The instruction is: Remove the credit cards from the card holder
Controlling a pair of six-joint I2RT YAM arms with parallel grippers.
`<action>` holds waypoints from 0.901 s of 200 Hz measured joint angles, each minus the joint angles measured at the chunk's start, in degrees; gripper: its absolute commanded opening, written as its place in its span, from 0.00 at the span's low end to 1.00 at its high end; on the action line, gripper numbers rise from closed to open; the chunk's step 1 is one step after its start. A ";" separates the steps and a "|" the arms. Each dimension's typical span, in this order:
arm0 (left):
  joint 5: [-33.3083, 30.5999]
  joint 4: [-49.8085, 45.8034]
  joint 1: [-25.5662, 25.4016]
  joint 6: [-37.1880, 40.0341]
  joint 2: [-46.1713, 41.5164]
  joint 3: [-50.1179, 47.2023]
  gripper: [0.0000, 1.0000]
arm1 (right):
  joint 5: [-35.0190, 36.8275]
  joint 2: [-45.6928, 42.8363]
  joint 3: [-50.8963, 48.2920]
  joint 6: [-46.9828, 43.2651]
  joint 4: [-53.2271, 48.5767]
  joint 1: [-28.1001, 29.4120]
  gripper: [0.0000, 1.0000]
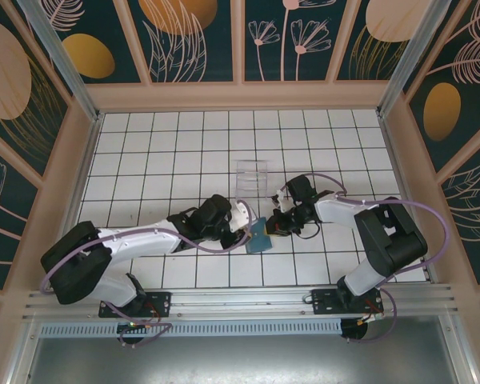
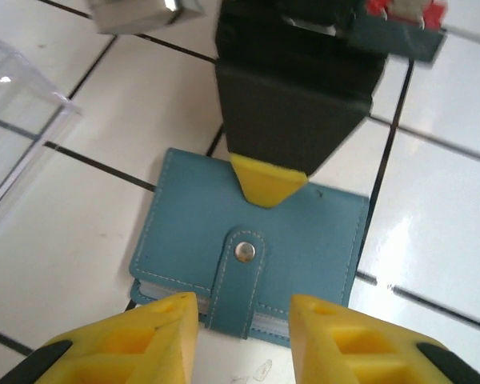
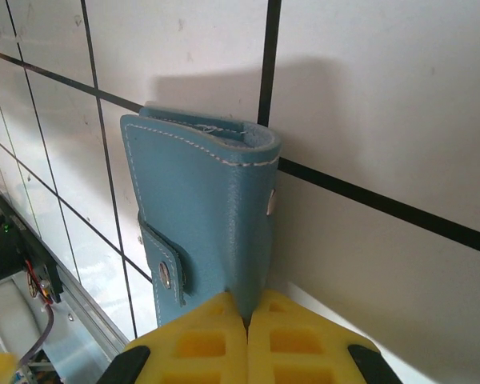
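The card holder [image 1: 258,238] is a teal wallet lying closed on the white tiles between the two arms, its strap snapped down over the front cover. My right gripper [image 3: 246,310] is shut on one edge of the card holder [image 3: 200,208]; its yellow fingertip [image 2: 268,181] sits on the far edge in the left wrist view. My left gripper [image 2: 244,314] stands open just short of the strap edge of the card holder [image 2: 304,240], one finger to each side of the strap tab [image 2: 236,280]. The credit cards are hidden; only pale inner sleeve edges show between the covers.
A clear plastic tray [image 1: 252,176] stands just beyond the wallet, and its corner [image 2: 20,120] shows at the left of the left wrist view. The metal rail [image 1: 240,300] runs along the near edge. Wooden walls enclose the tiled floor.
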 measured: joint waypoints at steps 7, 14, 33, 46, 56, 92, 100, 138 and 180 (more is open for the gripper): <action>0.57 0.00 0.00 2.08 1.11 0.02 0.40 | -0.09 0.00 0.00 -0.20 -0.02 0.02 0.03; 0.90 0.00 0.00 3.87 2.25 0.04 0.41 | -0.13 0.00 0.00 -0.26 -0.04 0.04 0.03; 1.29 0.07 0.00 8.17 5.18 0.07 0.42 | -0.20 0.00 0.00 -0.66 -0.17 0.17 0.03; 1.38 0.46 0.00 10.58 6.49 0.07 0.44 | -0.24 0.00 0.00 -0.96 -0.33 0.22 0.03; 1.66 1.07 0.00 12.04 6.99 0.09 0.46 | -0.24 0.00 0.02 -1.27 -0.55 0.24 0.03; 4.09 3.50 0.00 15.23 7.19 0.87 0.49 | -0.13 -0.02 0.02 -1.70 -0.76 0.70 0.04; 4.42 3.91 0.00 15.61 7.32 1.22 0.49 | -0.13 -0.04 0.02 -1.70 -0.85 0.79 0.04; 5.77 4.00 0.00 16.04 10.45 4.52 0.45 | 0.13 -0.52 0.02 -1.70 -1.14 1.07 0.03; 7.13 3.10 0.00 14.99 13.35 6.95 0.42 | 0.26 -0.52 0.02 -1.68 -1.11 1.09 0.03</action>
